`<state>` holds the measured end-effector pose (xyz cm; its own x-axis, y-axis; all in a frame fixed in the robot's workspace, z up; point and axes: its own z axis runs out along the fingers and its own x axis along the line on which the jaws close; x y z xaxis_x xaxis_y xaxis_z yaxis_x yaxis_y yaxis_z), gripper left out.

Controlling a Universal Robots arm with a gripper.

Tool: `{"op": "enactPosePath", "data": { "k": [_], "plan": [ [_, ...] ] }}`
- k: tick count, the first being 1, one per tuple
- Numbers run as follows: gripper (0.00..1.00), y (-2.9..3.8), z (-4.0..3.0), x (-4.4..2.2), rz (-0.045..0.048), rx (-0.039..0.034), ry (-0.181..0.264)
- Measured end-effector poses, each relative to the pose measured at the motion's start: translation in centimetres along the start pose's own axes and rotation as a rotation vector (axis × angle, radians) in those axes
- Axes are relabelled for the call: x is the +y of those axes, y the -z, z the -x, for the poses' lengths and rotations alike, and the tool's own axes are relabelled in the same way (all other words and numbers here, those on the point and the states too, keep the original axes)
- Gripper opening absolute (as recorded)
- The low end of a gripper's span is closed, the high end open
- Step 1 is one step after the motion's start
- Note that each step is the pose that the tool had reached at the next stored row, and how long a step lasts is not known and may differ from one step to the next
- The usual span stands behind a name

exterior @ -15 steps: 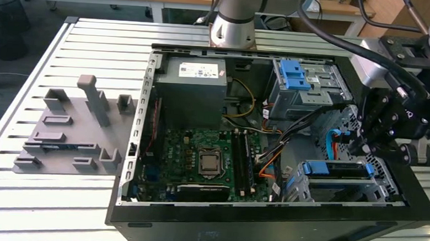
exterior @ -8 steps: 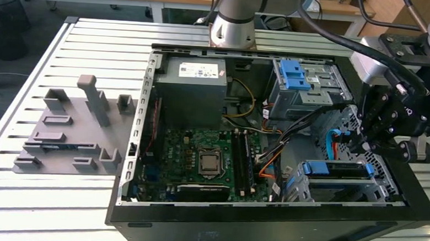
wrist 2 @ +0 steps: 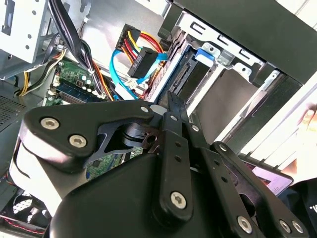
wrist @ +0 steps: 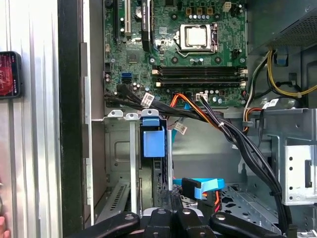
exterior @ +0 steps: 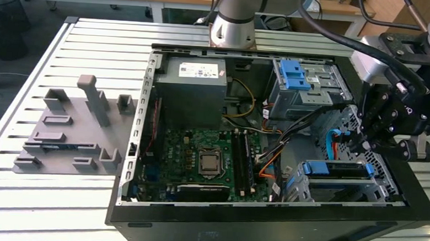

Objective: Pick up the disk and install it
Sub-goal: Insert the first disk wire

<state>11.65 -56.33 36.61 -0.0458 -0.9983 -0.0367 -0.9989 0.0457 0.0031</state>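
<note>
The disk point(exterior: 335, 170) sits in the lower drive cage at the front corner of the open computer case, on the exterior view's right, and its blue bracket faces up. In the first wrist view the blue bracket point(wrist: 152, 138) caps the disk's dark edge, which stands in the cage slot. The second wrist view has the disk point(wrist 2: 181, 75) edge-on in the metal cage, just beyond my fingertips. My gripper point(exterior: 358, 143) hangs above and slightly to the right of the cage. It is shut, nothing is between its fingers, and it is apart from the disk. Its tip points at the cage in both wrist views point(wrist 2: 171, 100) point(wrist: 171, 212).
A grey power-supply box point(exterior: 195, 78), the motherboard point(exterior: 206, 158) and an upper drive bay with blue latches point(exterior: 298, 75) fill the case. Orange, black and blue cables point(wrist: 198, 106) run beside the cage. A grey fixture point(exterior: 74, 135) lies on the slatted table to the left.
</note>
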Motion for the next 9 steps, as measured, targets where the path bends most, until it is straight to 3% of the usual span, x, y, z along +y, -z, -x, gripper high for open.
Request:
{"op": "enactPosePath", "data": {
  "k": [9],
  "plan": [
    [0.11, -0.01, 0.24, -0.22, 0.0000, 0.0000, 0.000]
  ]
}}
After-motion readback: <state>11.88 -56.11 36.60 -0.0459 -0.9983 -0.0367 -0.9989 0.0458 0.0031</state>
